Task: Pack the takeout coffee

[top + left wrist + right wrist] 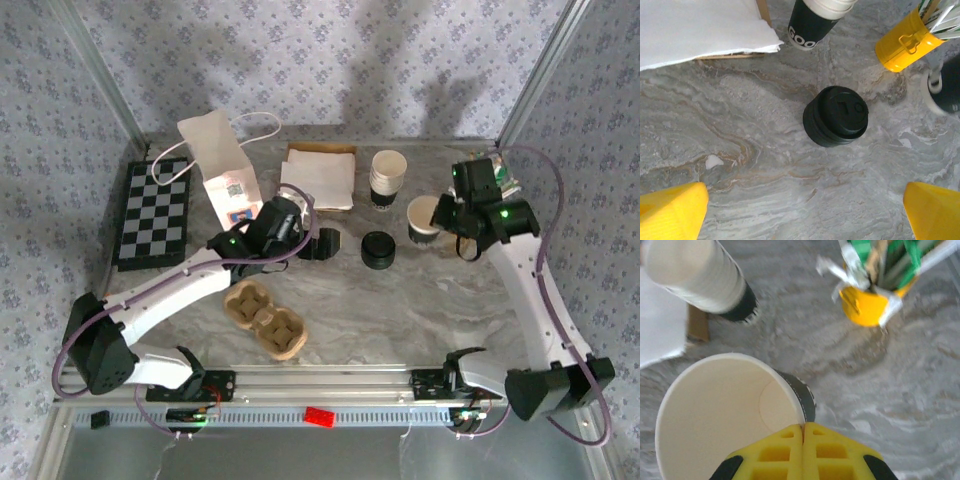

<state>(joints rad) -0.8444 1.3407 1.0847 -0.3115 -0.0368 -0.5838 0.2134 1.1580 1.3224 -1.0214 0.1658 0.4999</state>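
The things for the takeout coffee are in view. A lidless cream paper cup (725,415) with a dark base has its rim pinched between the yellow fingers of my right gripper (803,432), which is shut on it. From above, that cup (424,218) and the right gripper (447,222) are at the right back of the table. A short stack of black round lids (836,115) sits on the marble. My left gripper (805,215) hangs open just short of it with nothing between its fingertips (672,212). In the top view the left gripper (325,244) is left of the lids (379,250).
A white paper bag (220,165) lies at the back left beside a checkerboard (152,212). White napkins (318,180) and a stack of lidless cups (387,178) stand behind the lids. A yellow tin of stirrers (867,305) is at the back right. A cardboard cup carrier (266,319) lies near the front.
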